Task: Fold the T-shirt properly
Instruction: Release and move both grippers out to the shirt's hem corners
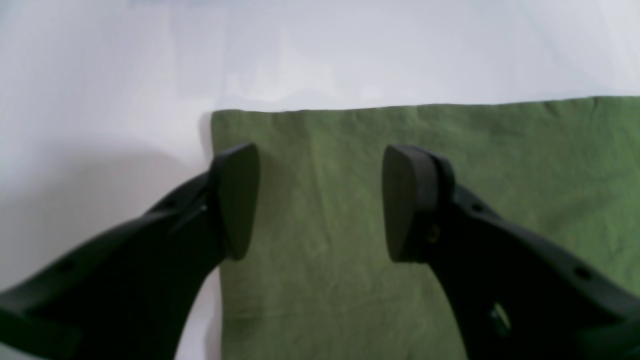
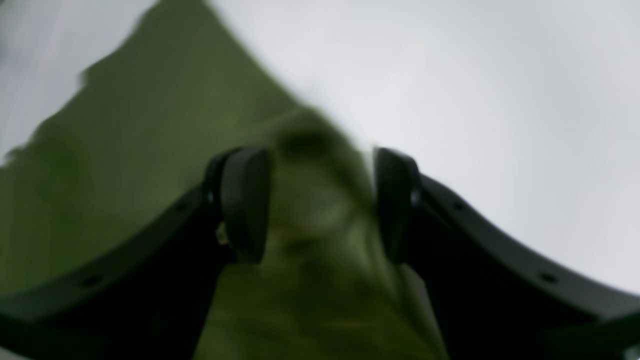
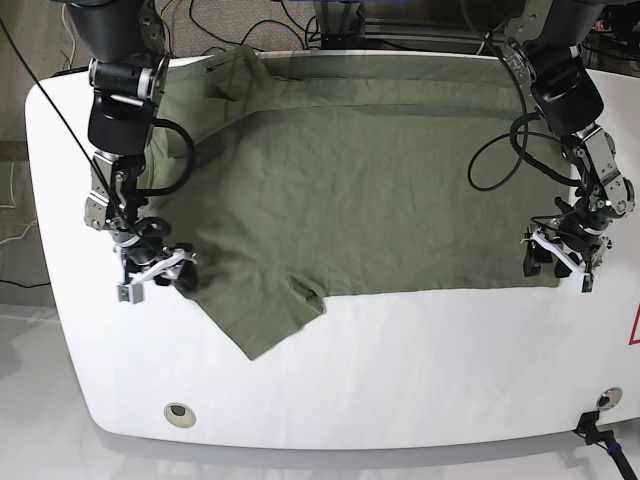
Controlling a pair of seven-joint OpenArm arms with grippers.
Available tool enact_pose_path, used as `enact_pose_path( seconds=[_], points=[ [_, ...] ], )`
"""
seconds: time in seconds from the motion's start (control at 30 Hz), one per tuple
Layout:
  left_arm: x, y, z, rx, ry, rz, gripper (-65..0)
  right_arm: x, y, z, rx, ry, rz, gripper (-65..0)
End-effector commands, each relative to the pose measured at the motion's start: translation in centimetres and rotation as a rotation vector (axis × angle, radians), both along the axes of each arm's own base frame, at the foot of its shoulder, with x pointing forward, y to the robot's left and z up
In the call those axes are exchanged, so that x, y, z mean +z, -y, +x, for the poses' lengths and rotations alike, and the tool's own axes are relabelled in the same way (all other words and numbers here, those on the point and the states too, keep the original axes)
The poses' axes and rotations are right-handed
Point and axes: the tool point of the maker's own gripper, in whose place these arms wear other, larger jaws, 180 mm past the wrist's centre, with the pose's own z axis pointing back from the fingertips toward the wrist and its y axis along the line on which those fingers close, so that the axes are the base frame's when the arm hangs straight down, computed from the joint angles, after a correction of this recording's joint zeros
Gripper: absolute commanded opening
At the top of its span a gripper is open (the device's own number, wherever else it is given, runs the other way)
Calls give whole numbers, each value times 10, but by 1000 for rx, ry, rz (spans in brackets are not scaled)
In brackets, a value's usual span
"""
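The olive-green T-shirt (image 3: 360,190) lies spread flat on the white table (image 3: 420,380), with one sleeve (image 3: 262,325) sticking out toward the front left. My left gripper (image 3: 558,262) is open at the shirt's front right corner. In the left wrist view the left gripper (image 1: 320,200) stands over that corner of the shirt (image 1: 450,160), one finger (image 1: 235,200) at the cloth's side edge. My right gripper (image 3: 158,272) is open at the shirt's left edge. In the blurred right wrist view the right gripper (image 2: 320,205) has raised shirt cloth (image 2: 125,150) between its jaws.
Cables (image 3: 230,20) lie behind the table's far edge. A round hole (image 3: 178,411) sits near the front left rim. A small fitting (image 3: 603,400) and a red sticker (image 3: 634,348) are at the front right edge. Bare white tabletop runs along the front.
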Motion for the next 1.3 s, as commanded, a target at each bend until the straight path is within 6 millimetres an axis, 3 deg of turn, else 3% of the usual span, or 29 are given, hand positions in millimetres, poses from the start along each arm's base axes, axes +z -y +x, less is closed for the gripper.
enact_pose_path(
  seconds=[0.0,0.17,0.23,0.3,0.43,0.77,0.87,0.97,1.27],
  points=[
    [23,-8,12,7,71,10,-290,11,-4,4,31,40,13,-318],
    [24,-14,9,28,76,4,-290,1,-29,-3,105,15,20,-324],
    [24,-17,9,36,78,4,-290,0,-31,-4,112,13,19,-333],
    [24,-17,9,36,78,4,-290,0,-32,-4,112,13,21,-402],
    [25,-23,6,59,83,-5,-290,0,-31,-3,106,14,20,-650],
    [18,-32,2,95,69,-32,-290,0,-29,-3,104,14,16,-650],
    [9,-53,-3,163,41,-34,-290,-1,-29,-4,104,12,16,-650],
    [15,-62,1,215,77,-30,-290,-1,-29,-4,104,12,16,-650],
    [-21,-61,5,285,16,-136,-290,-1,-29,-4,104,12,16,-650]
  ],
)
